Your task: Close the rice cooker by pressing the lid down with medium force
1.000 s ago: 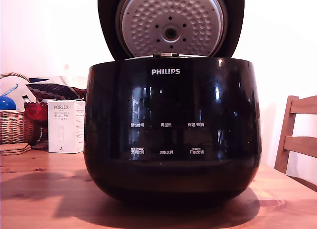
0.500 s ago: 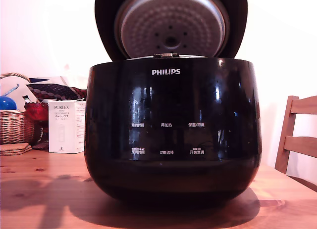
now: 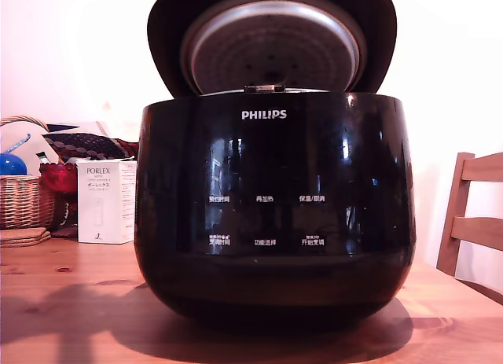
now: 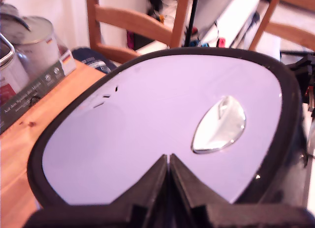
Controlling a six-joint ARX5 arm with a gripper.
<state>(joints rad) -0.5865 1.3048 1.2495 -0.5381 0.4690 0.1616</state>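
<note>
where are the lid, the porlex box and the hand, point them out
lid (image 3: 271, 53), exterior view, on the dimpled silver inner plate
Porlex box (image 3: 106, 200), exterior view, on its white front face
hand (image 4: 169, 161), wrist view, where the two black fingertips meet, against the lid's pale top

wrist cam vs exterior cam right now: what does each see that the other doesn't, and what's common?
Wrist view only: the gripper, fingertips together against the lid's pale glossy outer face, a silver oval button on that face, and metal pots beside a boxed item on the table.

Exterior view only: the rice cooker front with the PHILIPS logo and button labels, the lid's dimpled inner plate, a white PORLEX box and a wicker basket.

Both: the partly lowered lid, the wooden table, and a wooden chair.
</note>
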